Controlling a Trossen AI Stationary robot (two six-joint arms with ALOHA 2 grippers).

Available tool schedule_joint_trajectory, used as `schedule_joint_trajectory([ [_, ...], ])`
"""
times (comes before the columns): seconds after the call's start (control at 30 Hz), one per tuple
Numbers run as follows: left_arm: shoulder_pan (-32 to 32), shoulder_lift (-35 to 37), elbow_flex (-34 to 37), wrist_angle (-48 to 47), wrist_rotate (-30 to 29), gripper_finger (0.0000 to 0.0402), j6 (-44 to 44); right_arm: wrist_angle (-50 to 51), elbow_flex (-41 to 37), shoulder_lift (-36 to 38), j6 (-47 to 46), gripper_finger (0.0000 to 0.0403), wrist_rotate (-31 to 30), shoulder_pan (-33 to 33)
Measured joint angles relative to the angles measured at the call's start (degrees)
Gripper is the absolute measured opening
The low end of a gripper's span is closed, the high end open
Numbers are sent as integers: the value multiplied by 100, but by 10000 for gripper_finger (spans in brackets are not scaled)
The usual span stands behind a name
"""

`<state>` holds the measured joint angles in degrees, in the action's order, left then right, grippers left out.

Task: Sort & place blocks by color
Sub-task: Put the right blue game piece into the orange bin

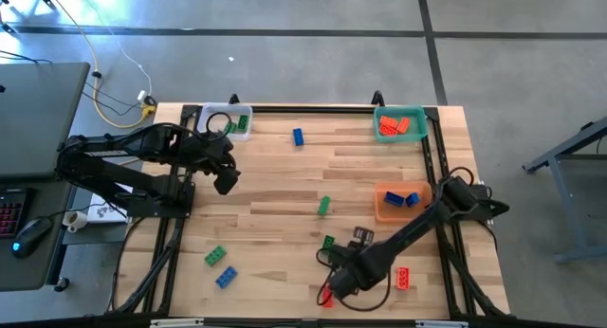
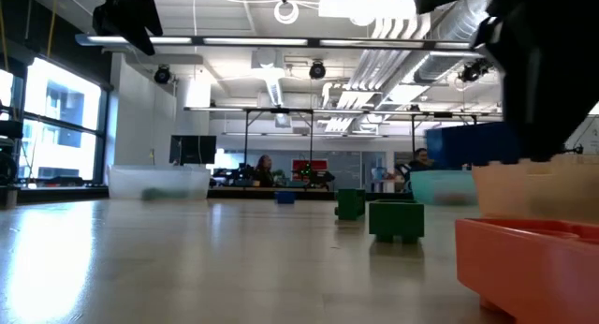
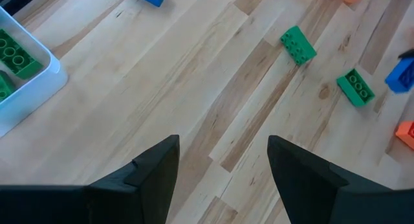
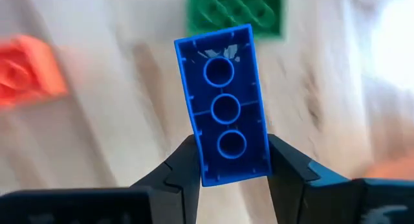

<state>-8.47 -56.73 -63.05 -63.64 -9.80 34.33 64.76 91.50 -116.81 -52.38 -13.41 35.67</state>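
I see one blue block (image 4: 225,106) clamped between my right gripper (image 1: 334,283) fingers, at the table's (image 1: 275,191) six o'clock edge. Around it lie maybe two red and three green loose blocks. My left gripper (image 3: 222,160) hangs open, empty, at ten o'clock.

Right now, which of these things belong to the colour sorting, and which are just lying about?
Part of the job:
- blue brick held in the right gripper's fingers
- loose green bricks
- clear tray, teal tray, orange tray

Just lying about:
- laptop
- mouse
- yellow cable
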Motion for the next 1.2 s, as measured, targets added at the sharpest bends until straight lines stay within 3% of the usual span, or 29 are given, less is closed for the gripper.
schedule_joint_trajectory([
  [0.27,0,0,0,63,-27,223,-189,1116,-22,107,-597,113,-95,131],
  [0.6,-2,0,2,59,-326,223,-348,2179,-446,984,-1361,113,-544,152],
  [0.87,-2,0,1,55,-457,223,-348,2117,-1916,2388,-2235,113,-570,17],
  [1.2,-2,0,2,55,-469,223,-348,1206,-3712,4306,-3019,113,-316,-762],
])
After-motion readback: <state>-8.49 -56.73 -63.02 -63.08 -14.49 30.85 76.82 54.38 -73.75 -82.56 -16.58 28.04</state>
